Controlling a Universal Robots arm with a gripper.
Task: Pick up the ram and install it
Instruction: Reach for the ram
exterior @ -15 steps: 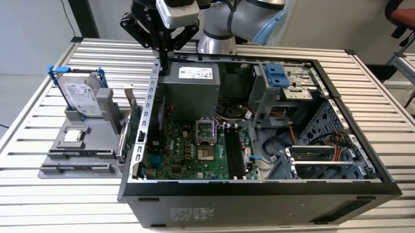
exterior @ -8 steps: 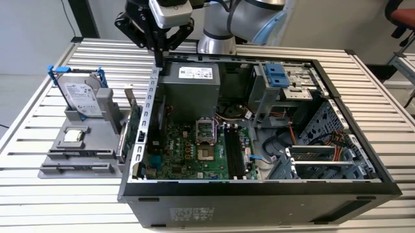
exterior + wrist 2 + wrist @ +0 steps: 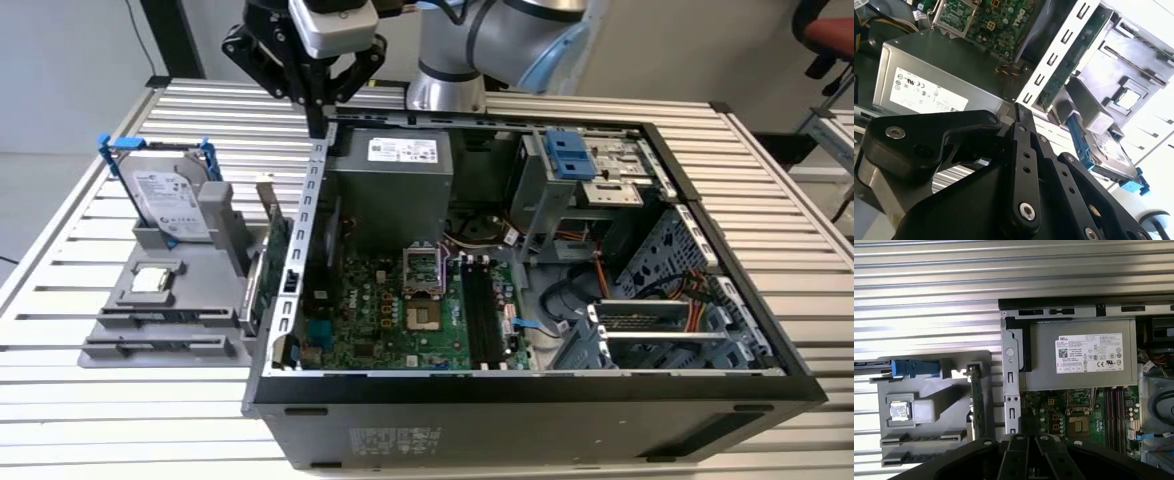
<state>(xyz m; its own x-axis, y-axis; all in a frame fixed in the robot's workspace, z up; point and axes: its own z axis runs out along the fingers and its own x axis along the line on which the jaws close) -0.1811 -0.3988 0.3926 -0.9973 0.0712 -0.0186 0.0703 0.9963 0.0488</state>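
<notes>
My gripper hangs high over the back corner of the open computer case, on the exterior view's left, above the side wall beside the grey power supply. Its black fingers meet at the tips, shut, with nothing between them; the gripper shows the same in the first wrist view. I cannot pick out the ram with certainty. Long black memory slots run along the motherboard, and two long slots at the front of the grey holder look dark.
The grey holder beside the case carries a silver hard drive in a blue frame, a small square chip and an upright green card. Everything rests on a slatted metal table. Drive bays and cables crowd the case's other side.
</notes>
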